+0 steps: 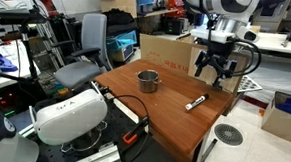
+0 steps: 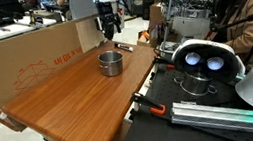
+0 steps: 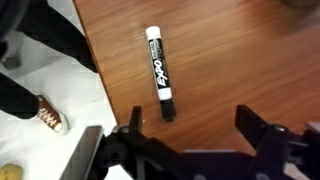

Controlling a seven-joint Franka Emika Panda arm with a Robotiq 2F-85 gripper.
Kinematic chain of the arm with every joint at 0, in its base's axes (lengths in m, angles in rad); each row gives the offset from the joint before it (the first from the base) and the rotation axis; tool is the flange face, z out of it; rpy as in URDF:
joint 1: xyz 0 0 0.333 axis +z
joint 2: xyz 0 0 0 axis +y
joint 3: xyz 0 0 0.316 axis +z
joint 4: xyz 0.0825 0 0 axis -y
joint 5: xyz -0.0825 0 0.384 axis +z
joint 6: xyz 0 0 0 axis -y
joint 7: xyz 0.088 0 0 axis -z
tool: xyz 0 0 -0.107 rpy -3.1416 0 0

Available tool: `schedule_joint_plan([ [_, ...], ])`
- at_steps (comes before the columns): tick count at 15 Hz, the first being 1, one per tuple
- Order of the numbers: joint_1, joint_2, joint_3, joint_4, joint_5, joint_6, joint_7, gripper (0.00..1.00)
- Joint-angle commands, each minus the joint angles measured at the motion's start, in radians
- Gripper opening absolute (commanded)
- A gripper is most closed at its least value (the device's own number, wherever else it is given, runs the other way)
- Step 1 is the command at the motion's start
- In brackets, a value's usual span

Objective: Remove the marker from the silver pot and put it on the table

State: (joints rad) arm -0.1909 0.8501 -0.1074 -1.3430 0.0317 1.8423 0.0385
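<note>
The marker (image 1: 195, 104) lies flat on the reddish-brown table (image 1: 174, 118) near its edge, apart from the silver pot (image 1: 148, 81). In the wrist view the marker (image 3: 158, 73) shows a white body with a black end, lying just ahead of the left finger. My gripper (image 1: 218, 77) hangs open and empty above the table, over and a little beyond the marker; in the wrist view its fingers (image 3: 190, 125) are spread wide with bare wood between them. The pot (image 2: 111, 63) stands upright near the table's middle, its inside dark. The gripper (image 2: 110, 24) shows past the pot.
A cardboard box (image 1: 172, 52) stands at the table's back edge. An office chair and a white headset-like device (image 1: 72, 115) sit beside the table. A cardboard wall (image 2: 34, 59) lines one side. A person's shoe (image 3: 48, 115) is on the floor by the table edge.
</note>
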Motion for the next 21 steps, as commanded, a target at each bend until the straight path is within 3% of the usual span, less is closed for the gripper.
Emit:
schedule_joint_plan([
  [1, -0.010, -0.003, 0.014, 0.020, 0.028, -0.029, 0.001, 1.00],
  [11, -0.006, -0.166, 0.040, -0.066, 0.071, -0.027, -0.025, 1.00],
  [12, 0.003, -0.122, 0.025, -0.011, 0.044, -0.022, -0.011, 1.00],
  [21, 0.004, -0.146, 0.028, -0.046, 0.051, -0.023, -0.012, 1.00],
])
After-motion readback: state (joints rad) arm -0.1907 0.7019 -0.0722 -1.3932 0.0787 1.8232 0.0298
